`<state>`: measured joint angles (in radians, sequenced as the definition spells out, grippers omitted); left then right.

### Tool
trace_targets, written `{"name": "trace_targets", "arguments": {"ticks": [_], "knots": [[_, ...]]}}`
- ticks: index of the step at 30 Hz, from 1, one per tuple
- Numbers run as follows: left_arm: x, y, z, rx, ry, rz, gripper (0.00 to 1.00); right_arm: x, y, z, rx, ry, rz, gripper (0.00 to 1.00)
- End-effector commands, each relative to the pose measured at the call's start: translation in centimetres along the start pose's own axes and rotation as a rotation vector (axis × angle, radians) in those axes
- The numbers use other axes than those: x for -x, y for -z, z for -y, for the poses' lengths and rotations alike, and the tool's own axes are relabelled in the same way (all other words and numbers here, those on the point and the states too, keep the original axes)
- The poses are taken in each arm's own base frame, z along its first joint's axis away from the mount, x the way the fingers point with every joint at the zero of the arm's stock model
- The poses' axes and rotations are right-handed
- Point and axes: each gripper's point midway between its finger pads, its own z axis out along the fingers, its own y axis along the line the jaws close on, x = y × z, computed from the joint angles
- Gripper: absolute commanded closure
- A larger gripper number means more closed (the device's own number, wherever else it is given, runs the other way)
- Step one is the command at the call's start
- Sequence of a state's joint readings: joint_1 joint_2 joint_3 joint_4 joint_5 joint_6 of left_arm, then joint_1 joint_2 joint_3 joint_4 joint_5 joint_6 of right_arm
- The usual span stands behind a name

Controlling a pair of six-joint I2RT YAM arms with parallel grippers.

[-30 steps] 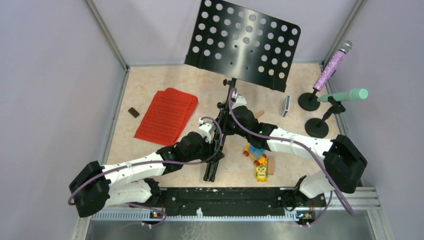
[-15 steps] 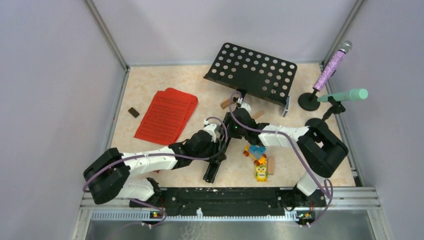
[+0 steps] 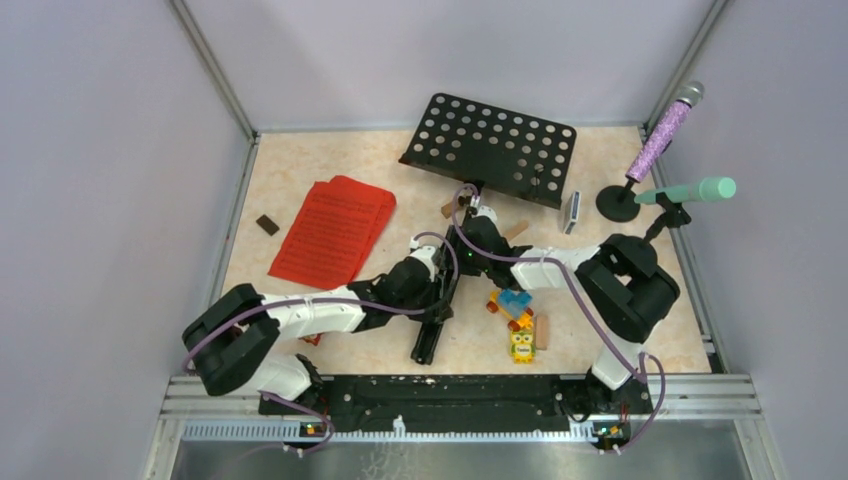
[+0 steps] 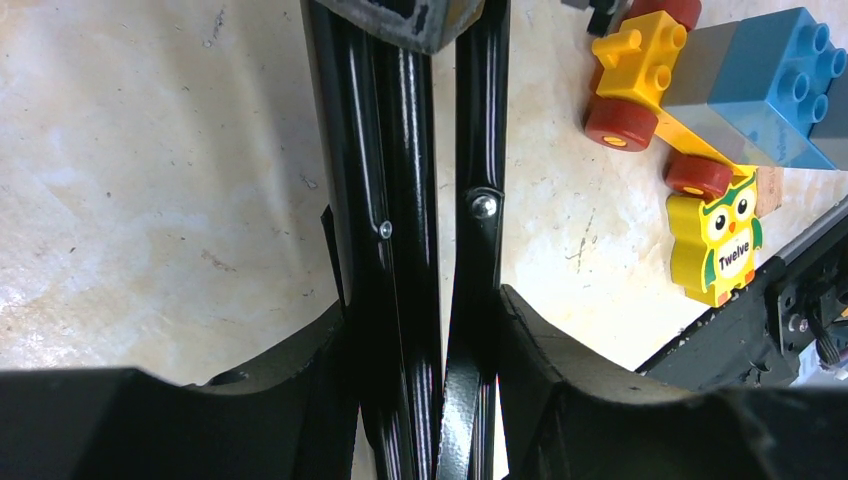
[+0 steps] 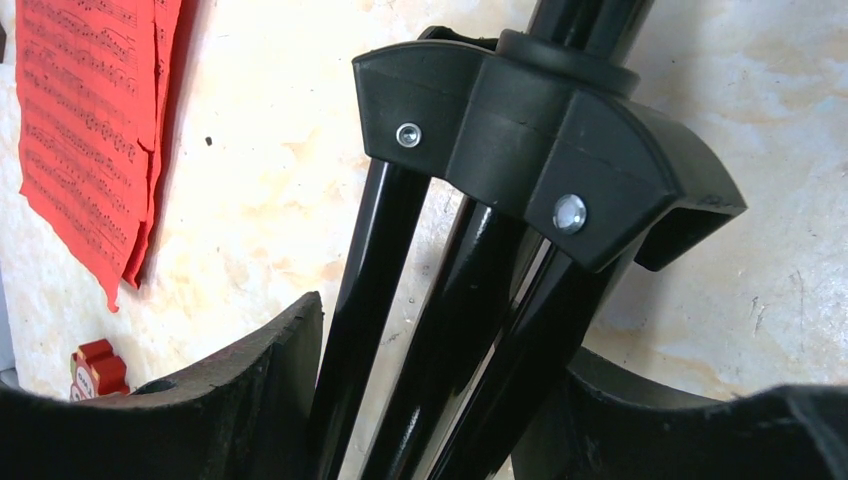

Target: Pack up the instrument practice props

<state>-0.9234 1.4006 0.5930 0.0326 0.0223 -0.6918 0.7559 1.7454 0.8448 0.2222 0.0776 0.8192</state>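
Both arms hold the rack [image 3: 490, 150], laid across the table [image 3: 300, 165] (its perforated end toward the far wall): the left gripper [image 4: 420, 330] pinches its folded legs [image 4: 400, 180], the right gripper [image 5: 440, 400] clamps them below the hub [image 5: 520, 140]. Red pages [image 3: 335, 230] lie left; purple microphone [image 3: 663, 130] and green microphone [image 3: 695, 190] stand right.

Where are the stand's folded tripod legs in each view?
Top external: tripod legs at centre, slanting toward the near edge.
Left wrist: upright, mid-frame, inside the left tool.
Right wrist: mid-frame, below the hub.
Shared: owl brick, top and left wrist; red pages, top and right.
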Motion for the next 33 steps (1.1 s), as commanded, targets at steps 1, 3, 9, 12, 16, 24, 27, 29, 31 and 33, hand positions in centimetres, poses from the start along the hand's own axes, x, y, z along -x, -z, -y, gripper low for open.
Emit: {"name": "trace_targets", "arguments": {"ticks": [1,3,9,12,16,24,27,29,31,33], "knots": [[-0.7,-0.2,-1.7,0.068,-0.091,-0.040,1.00,3.4,-0.3,3.0,-0.095,0.210,0.141,0.83],[-0.5,-0.2,-1.6,0.066,-0.096,-0.040,1.00,3.6,0.3,3.2,-0.102,0.209,0.153,0.82],[0.5,-0.3,-0.9,0.057,-0.116,-0.028,1.00,5.4,3.1,3.3,-0.119,0.206,0.239,0.97],[0.8,-0.6,-0.7,0.055,-0.123,-0.025,1.00,6.2,4.2,3.0,-0.123,0.216,0.264,1.00],[0.7,-1.0,0.0,0.029,-0.125,-0.052,1.00,6.5,4.7,3.6,-0.160,0.234,0.267,1.00],[0.0,-1.3,-1.0,0.082,-0.101,-0.082,1.00,3.9,1.6,4.4,-0.174,0.308,0.125,1.00],[-0.1,-1.1,-2.4,0.152,-0.091,-0.085,1.00,2.5,-0.3,3.7,-0.126,0.309,0.056,1.00],[-0.2,-0.7,-3.1,0.186,-0.081,-0.086,1.00,2.0,-1.2,2.5,-0.068,0.313,0.022,1.00],[-0.3,-0.3,-3.9,0.211,-0.065,-0.081,1.00,2.0,-1.8,1.1,-0.006,0.318,0.010,1.00],[-0.5,0.1,-4.7,0.227,-0.050,-0.079,1.00,2.1,-2.3,-0.3,0.051,0.326,0.002,1.00]]}}
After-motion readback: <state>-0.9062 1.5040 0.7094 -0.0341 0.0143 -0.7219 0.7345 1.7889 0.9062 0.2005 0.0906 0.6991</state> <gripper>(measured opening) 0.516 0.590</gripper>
